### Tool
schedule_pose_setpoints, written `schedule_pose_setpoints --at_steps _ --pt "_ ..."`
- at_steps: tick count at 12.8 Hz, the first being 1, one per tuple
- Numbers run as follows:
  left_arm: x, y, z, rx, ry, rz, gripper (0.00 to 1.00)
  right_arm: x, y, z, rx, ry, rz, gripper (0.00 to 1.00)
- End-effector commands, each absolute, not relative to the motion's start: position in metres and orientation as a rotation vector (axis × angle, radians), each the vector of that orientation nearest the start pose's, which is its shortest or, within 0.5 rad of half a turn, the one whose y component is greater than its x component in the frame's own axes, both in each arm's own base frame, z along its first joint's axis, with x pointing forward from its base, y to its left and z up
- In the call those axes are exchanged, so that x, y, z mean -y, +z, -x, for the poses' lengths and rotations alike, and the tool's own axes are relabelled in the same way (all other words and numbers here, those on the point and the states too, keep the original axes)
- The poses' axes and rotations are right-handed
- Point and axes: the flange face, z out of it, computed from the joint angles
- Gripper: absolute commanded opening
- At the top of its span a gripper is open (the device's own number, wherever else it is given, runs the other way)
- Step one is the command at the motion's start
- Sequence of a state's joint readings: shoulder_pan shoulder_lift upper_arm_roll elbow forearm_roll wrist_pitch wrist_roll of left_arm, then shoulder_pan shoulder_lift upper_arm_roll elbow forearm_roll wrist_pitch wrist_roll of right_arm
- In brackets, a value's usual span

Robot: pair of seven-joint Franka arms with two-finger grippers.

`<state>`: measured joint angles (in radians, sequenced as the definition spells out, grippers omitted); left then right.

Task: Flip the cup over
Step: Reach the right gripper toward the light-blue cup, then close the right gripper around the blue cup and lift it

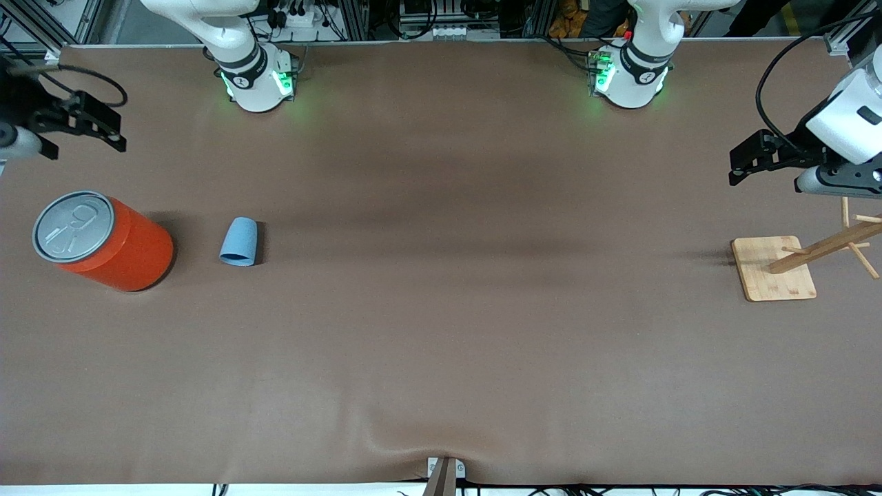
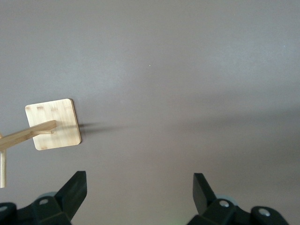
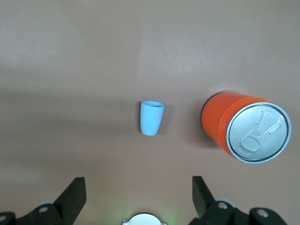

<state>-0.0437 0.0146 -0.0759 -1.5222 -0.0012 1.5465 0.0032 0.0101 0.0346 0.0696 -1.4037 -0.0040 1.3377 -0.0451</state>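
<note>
Right gripper (image 1: 86, 127): raised over the table at the right arm's end, jaws spread wide, nothing between them.
Left gripper (image 1: 747, 165): raised over the left arm's end of the table, jaws likewise spread and empty; this arm waits.
Cup (image 3: 151, 117): lying on its side on the table, below and ahead of the right jaws, apart from them.
Orange can (image 3: 243, 129): upright near the cup, not touching it.
Wooden stand (image 2: 52, 124): near the left jaws.
Progress: nothing done, by my judgement; approach, grasp and flip all remain.

Wooden rack (image 1: 823, 251) cut off at frame edge; cup (image 1: 239, 242) opening faces sideways.
</note>
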Motion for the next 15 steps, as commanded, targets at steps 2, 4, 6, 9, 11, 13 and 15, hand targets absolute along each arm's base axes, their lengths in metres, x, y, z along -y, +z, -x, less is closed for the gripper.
schedule_pose_setpoints --at_steps 2,4,6,9,11,13,15 --pt "0.065 0.641 -0.552 -0.202 -0.012 3.134 1.00 -0.029 0.585 -0.567 0.193 0.481 3.100 1.00" --pt "0.065 0.642 -0.552 -0.200 -0.015 3.134 1.00 -0.032 0.526 -0.576 0.177 0.581 3.070 1.00" --pt "0.065 0.642 -0.552 -0.200 -0.015 3.134 1.00 -0.030 0.468 -0.578 0.169 0.545 3.072 1.00" --pt "0.065 0.642 -0.552 -0.200 -0.015 3.134 1.00 -0.029 0.383 -0.561 0.166 0.550 3.071 1.00" --pt "0.065 0.641 -0.552 -0.202 -0.012 3.134 1.00 -0.028 0.343 -0.546 0.167 0.545 3.073 1.00" --pt "0.065 0.642 -0.552 -0.202 -0.015 3.134 1.00 -0.027 0.307 -0.532 0.172 0.510 3.078 1.00" --pt "0.065 0.641 -0.552 -0.202 -0.012 3.134 1.00 -0.027 0.284 -0.523 0.214 0.461 3.090 1.00"
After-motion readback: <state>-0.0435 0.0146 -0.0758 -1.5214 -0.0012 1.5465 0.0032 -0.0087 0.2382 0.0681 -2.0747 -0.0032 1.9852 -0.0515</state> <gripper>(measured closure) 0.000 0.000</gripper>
